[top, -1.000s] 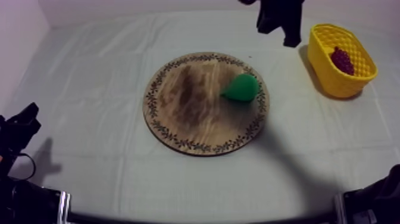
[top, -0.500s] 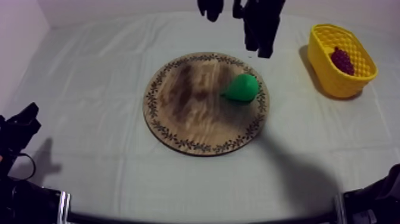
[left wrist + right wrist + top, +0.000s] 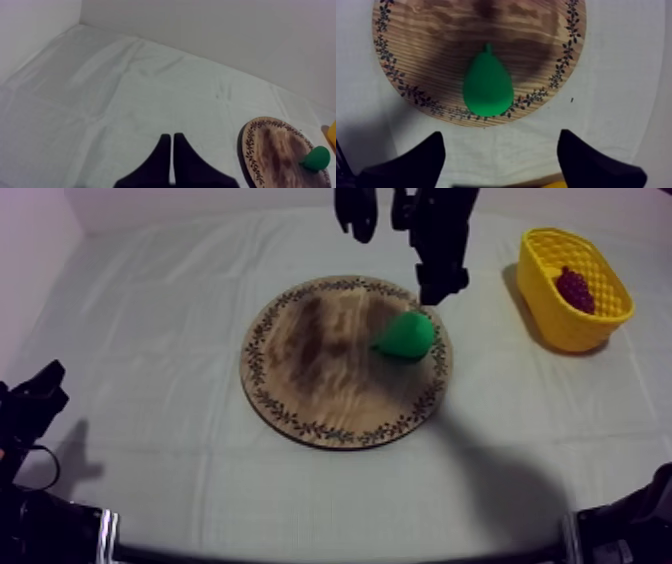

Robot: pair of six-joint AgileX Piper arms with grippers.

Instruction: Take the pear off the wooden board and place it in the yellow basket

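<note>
Right gripper (image 3: 501, 134) gapes open over the pear (image 3: 487, 89) near the wooden board (image 3: 436, 45) edge; likely light, slick: pinch its belly.

Robot lab, staged test cell for manipulation. Desk (image 3: 150, 388) draped in grey-white cloth (image 3: 125, 85) with creases and fold lines. Plain pale wall (image 3: 225, 35) close behind desk, another at side, meeting in corner. Black right arm (image 3: 445, 228) hangs over far edge of desk. Black left arm (image 3: 30, 413) sits low at near edge. Props few, laid out neatly: round wooden board (image 3: 320, 378) with patterned rim, toy pear (image 3: 407, 335) on it, yellow basket (image 3: 545, 313) holding toy grapes (image 3: 574, 288). Flat, even lighting.
</note>
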